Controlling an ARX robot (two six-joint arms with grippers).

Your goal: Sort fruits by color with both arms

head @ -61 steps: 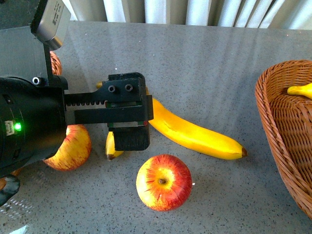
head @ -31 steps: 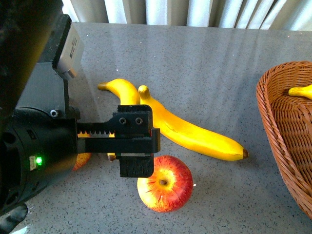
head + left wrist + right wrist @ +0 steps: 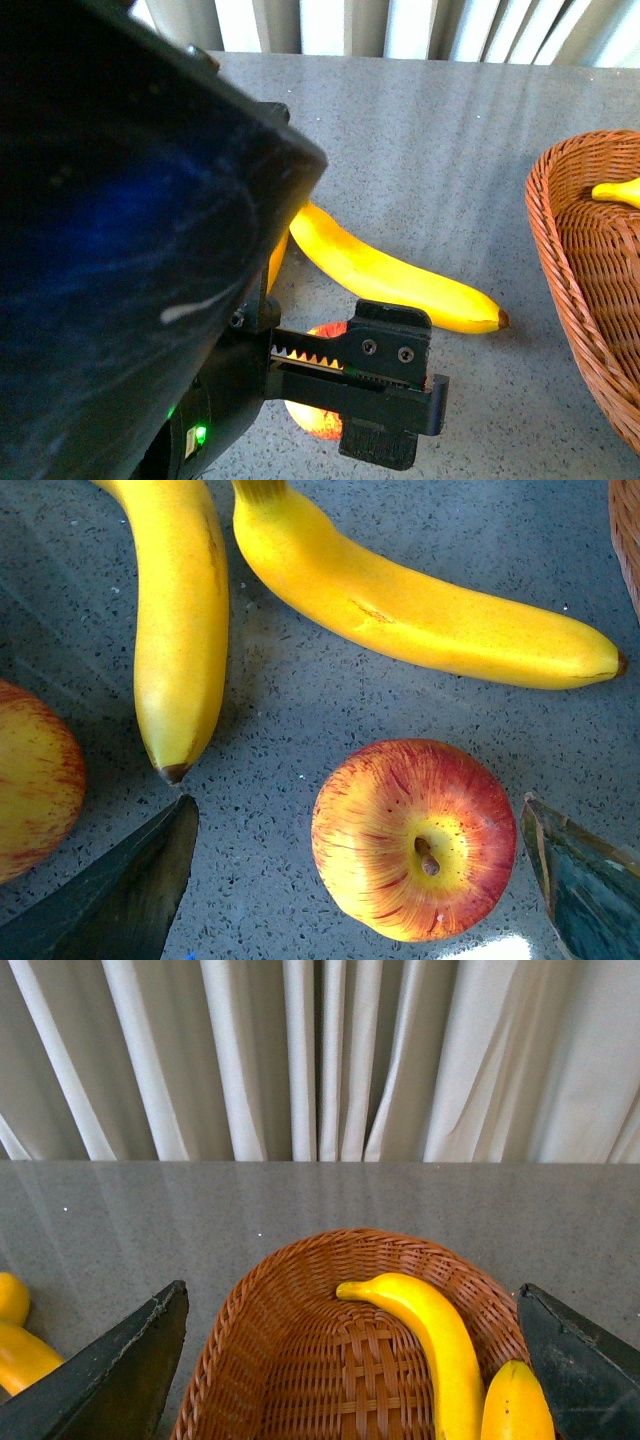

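Note:
My left arm [image 3: 130,250] fills the left of the front view, its open gripper [image 3: 385,400] hanging right over a red-and-yellow apple [image 3: 315,415] that it mostly hides. The left wrist view shows that apple [image 3: 414,838] stem-up between the spread jaws, untouched. Beyond it lie a long banana [image 3: 420,615] and a shorter one [image 3: 180,630], and a second apple [image 3: 35,775] sits at the edge. My right gripper [image 3: 350,1380] stands open above a wicker basket [image 3: 270,1350] holding two bananas [image 3: 430,1345], [image 3: 515,1405].
The basket [image 3: 560,220] stands at the right edge of the grey stone table [image 3: 440,150], a banana tip [image 3: 620,190] showing in it. White curtains [image 3: 320,1060] hang behind the table's far edge.
My left arm has swung right and toward the camera, carrying its open gripper from the short banana to over the near apple. The fruits have not moved.

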